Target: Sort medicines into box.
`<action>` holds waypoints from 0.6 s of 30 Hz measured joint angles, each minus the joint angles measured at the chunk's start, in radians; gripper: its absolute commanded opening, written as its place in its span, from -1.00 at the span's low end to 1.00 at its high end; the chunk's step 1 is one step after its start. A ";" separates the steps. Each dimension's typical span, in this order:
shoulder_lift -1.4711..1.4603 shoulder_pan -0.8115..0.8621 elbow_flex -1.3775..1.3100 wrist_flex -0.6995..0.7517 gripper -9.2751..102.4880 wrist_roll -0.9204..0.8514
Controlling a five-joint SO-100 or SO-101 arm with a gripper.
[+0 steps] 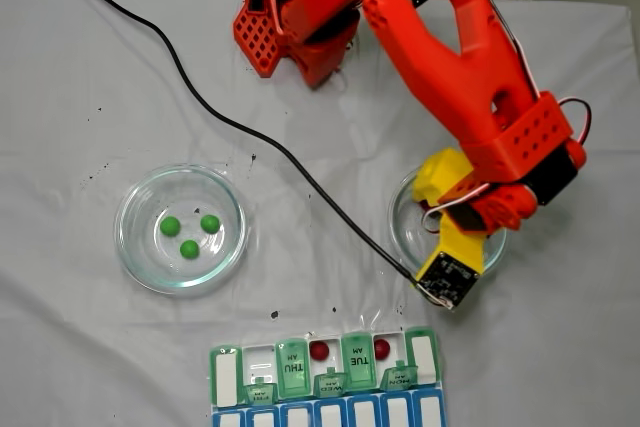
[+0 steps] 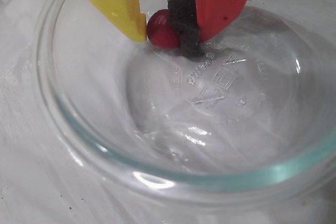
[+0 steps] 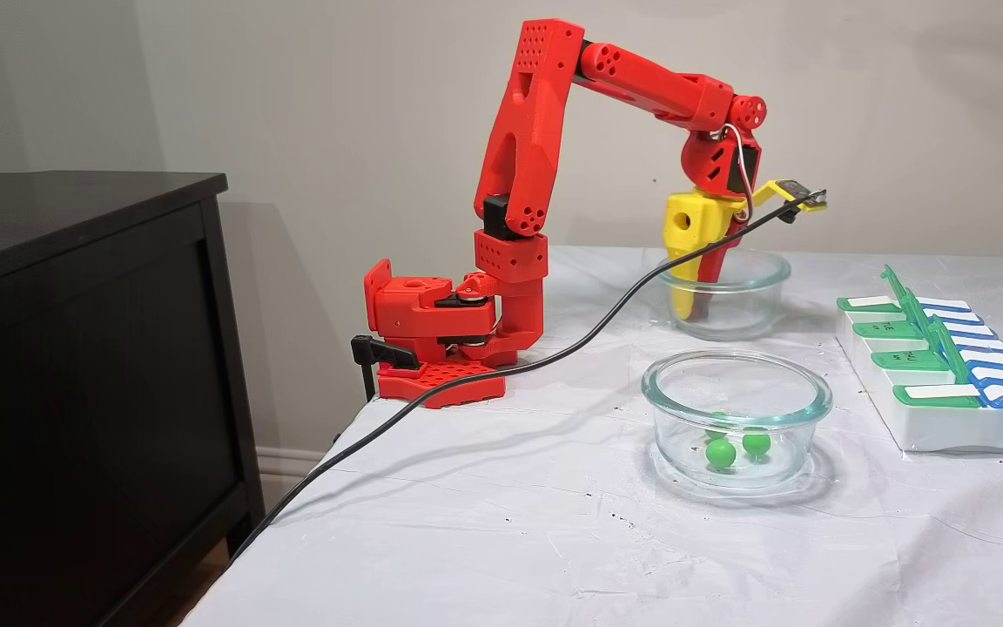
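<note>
In the wrist view my gripper [image 2: 164, 34] reaches down into a clear glass bowl [image 2: 210, 179]. Its yellow finger [image 2: 126, 3] and the black pad on its red finger [image 2: 184, 22] press on either side of a dark red ball [image 2: 160, 30], low near the bowl's floor. From the side, the gripper [image 3: 695, 312] stands inside the far bowl [image 3: 763, 270]. Two more red balls [image 1: 319, 350] [image 1: 381, 349] lie in open compartments of the box [image 1: 228, 377]. Three green balls [image 1: 189, 248] rest in the left bowl [image 1: 135, 237].
A black cable [image 1: 250, 137] runs across the white cloth from the far left to the wrist camera [image 1: 450, 279]. The arm's red base [image 1: 290, 27] stands at the table's back edge. A dark cabinet [image 3: 75, 348] stands beside the table.
</note>
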 measured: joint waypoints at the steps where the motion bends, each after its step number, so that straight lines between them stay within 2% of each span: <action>1: 0.003 0.008 -0.003 0.006 -0.84 0.005; 7: 0.133 0.069 -0.015 0.028 -0.84 0.066; 18: 0.428 0.212 -0.009 -0.081 -0.84 0.241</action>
